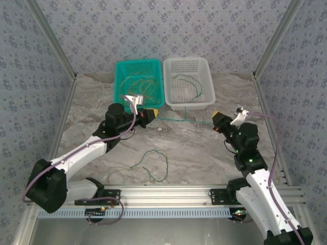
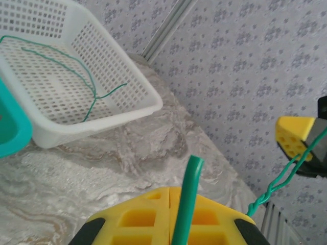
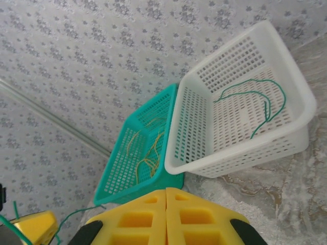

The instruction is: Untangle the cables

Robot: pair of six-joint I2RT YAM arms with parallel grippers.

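Left claw is pressed together, and from where I stand it pinches a green cable that pokes up between its yellow pads. That cable runs sideways, with a twisted stretch along it, to the right claw. The right claw is also pressed together, and I would say it grips the other end, though the pinch itself is hard to make out. The cable hangs between them above the table, just in front of two baskets at the middle of the far edge. The teal basket on the left holds a knot of yellowish cables. The white basket beside it holds another green wire lying in loose curves. A loose green loop lies alone toward the near edge, left of the middle. These wires look very thin, light and springy, so I expect them to curl back and snag on each other or on the basket mesh. They would slip from a grip taken at the very tip. A hold a little in from each end, either side of the twist, seems the safest place to pull gently.
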